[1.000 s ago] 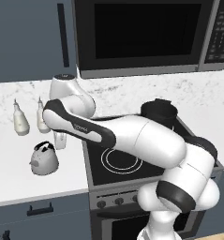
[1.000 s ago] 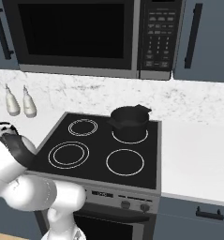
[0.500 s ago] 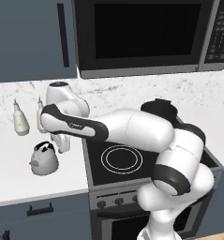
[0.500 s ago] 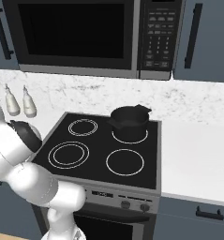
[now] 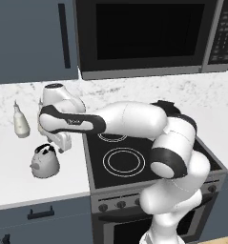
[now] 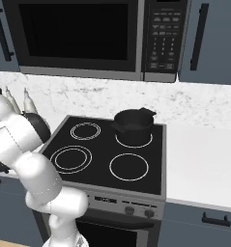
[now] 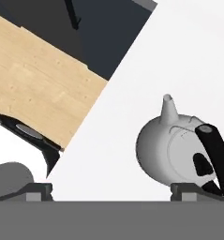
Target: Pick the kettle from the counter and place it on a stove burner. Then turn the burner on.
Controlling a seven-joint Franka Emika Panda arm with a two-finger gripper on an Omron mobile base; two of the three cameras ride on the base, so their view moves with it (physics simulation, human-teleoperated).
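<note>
- Left base view: the kettle (image 5: 44,162) sits upright on the counter (image 5: 20,190), left of the cooktop (image 5: 149,157) and in front of a white bottle (image 5: 21,121) that stands near the wall.
- The arm reaches left across the cooktop, and the gripper (image 5: 63,143) hangs just above and a little to the right of the kettle, apart from it. Its fingers point down towards the counter; this view does not make plain how wide they stand.
- The kettle's black handle arches over its top, running roughly front to back along the body, with the spout at the near-left end.
- Right base view: the large double-ring burner (image 6: 71,159) at the front left of the cooktop is bare. A black pot (image 6: 133,125) occupies the back right ring. The kettle is hidden behind the arm's white body here.
- Hand view: the two fingertips rise at the bottom corners, far apart, with nothing between them, so the gripper (image 7: 112,190) is fully open and empty.
- The kettle (image 7: 179,150) lies off to the right of the midline, almost against the right fingertip (image 7: 188,191), spout up in the picture and handle at the far right edge.
- My reading: the handle is not yet between the fingers. The hand likely has to shift towards the kettle until the arch is centred, with the fingers on either side of it, before lowering.
</note>
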